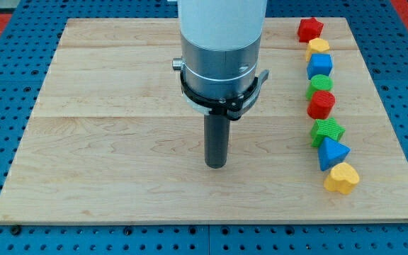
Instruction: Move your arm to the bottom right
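Closest to the camera: bottom edge of the wooden board [211, 212], sitting on a blue pegboard table [6, 28]. Just above that edge at the view's right, a yellow heart block [341, 178], last in a column running up the board's right side. Going up from it: blue triangular block [331, 153], green star-ish block [327, 132], red round-ish block [321, 104], green block [319, 86], blue block [320, 66], yellow block [318, 47], red star-ish block [309, 29]. All packed tight, each touching or just about touching the next; upper shapes hard to make out exactly.

No claw on this rig, so nothing open, closed or gripping. Just a dark rod under a white and silver arm body [222, 49], cut off by the view's top. My tip [216, 166] down near mid-board, slightly below centre, touching no block, well apart from the column and to its left. Bottom right corner of the board [402, 205] sits off to the tip's right and lower, just past the yellow heart.

Board's top middle hidden behind the arm body.
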